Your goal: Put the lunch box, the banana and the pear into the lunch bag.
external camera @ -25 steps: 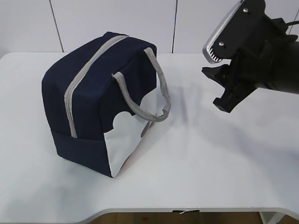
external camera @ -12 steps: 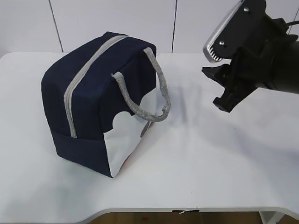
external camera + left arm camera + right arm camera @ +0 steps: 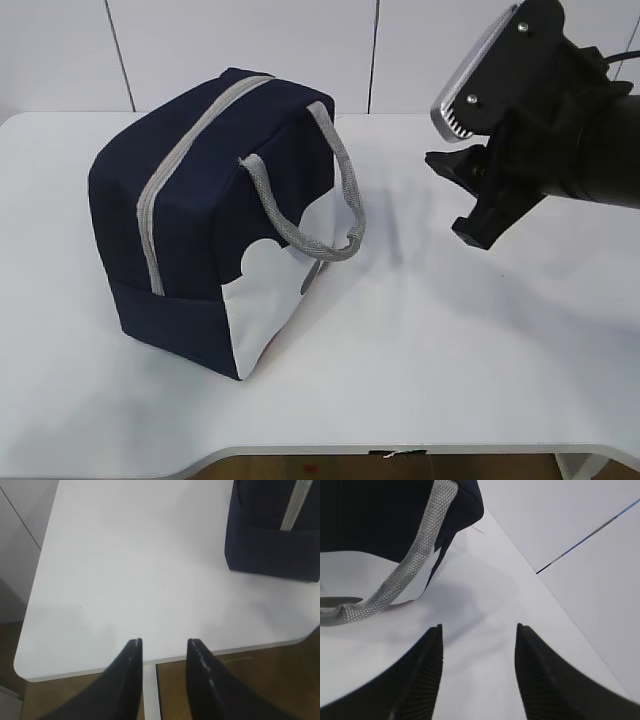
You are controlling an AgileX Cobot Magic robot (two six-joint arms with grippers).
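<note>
While both grippers' jaws gape empty — lunch bag (image 3: 215,215) stands zipped.

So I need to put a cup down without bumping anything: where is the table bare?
The table is bare along the front edge and across its right half, between the lunch bag and the right gripper hovering above. Left of the bag, near the left gripper, is free too. It is crowded only by the bag's handles.

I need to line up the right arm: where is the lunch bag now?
In the exterior view the lunch bag stands on the left half of the white table, zipped shut, with the right gripper hovering to its right.
</note>
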